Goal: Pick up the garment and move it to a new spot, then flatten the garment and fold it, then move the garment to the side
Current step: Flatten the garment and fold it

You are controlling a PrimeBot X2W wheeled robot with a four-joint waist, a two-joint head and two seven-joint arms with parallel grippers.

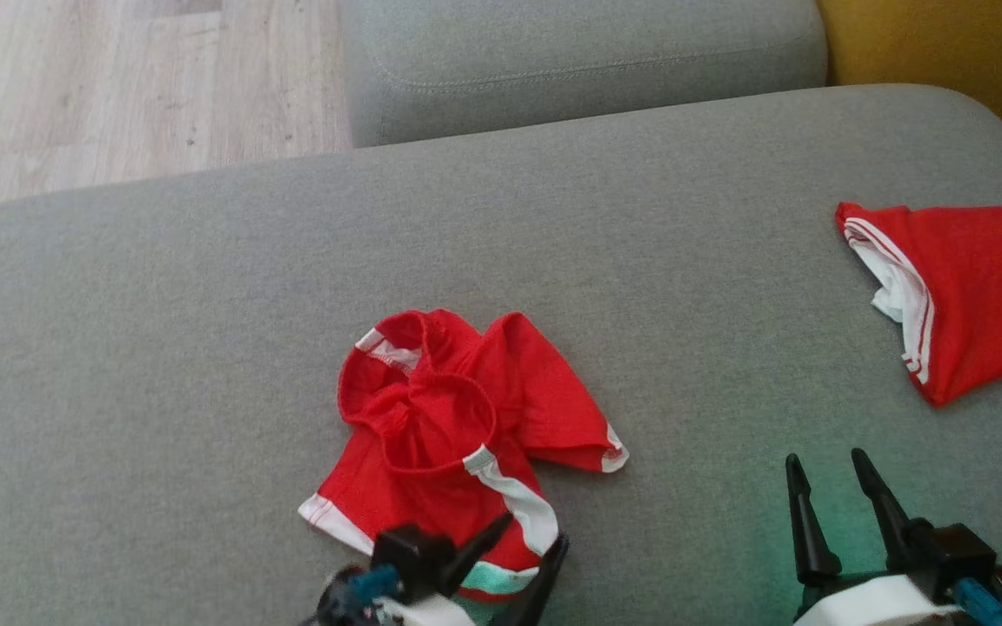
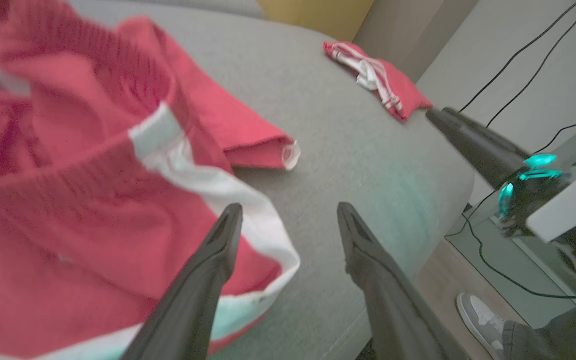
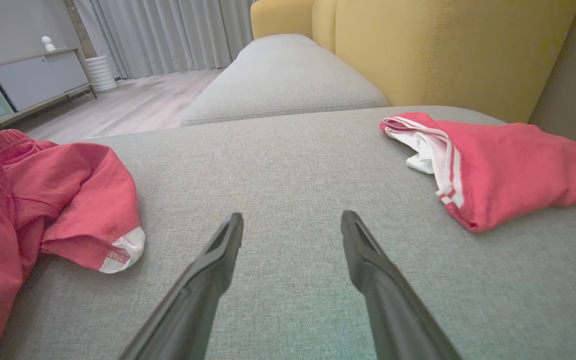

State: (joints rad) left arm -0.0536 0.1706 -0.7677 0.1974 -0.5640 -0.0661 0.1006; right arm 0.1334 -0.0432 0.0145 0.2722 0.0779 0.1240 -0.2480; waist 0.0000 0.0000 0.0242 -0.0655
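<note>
Here, crumpled garment (image 1: pixel 457 435), left gripper (image 1: pixel 537 529) (spread wide) at its corner

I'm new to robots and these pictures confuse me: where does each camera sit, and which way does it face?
Head view: on the head, looking down at the grey cushion, the crumpled red garment, left fingers and right fingers.
Left wrist view: on the left wrist, looking along its open fingers over that garment's hem; a person's shoe shows.
Right wrist view: on the right wrist, looking along its open fingers across bare cushion toward a yellow backrest.
Shared: all three show the second red garment.
</note>
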